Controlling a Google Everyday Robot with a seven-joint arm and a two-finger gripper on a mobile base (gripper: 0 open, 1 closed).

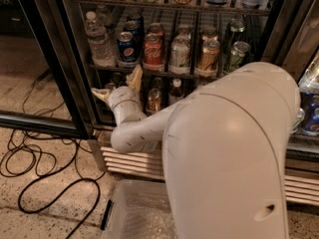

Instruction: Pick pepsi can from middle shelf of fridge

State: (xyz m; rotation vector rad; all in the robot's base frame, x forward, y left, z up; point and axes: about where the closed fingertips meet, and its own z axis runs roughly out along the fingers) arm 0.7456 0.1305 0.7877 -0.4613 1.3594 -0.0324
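The pepsi can (127,47), blue with a round logo, stands at the front of the middle shelf (164,73) of the fridge (47,59), between a water bottle (97,40) and a red Coca-Cola can (153,51). My gripper (118,85) is open and empty, just below and slightly left of the pepsi can, in front of the lower shelf. One beige finger (134,76) points up toward the shelf rail; the other points left. My white arm fills the right foreground.
A silver can (180,55), a gold can (208,57) and a green can (235,57) stand right of the cola. Bottles (153,98) sit on the lower shelf. Below are the slatted base (127,161), a clear bin (132,213) and black cables (40,168).
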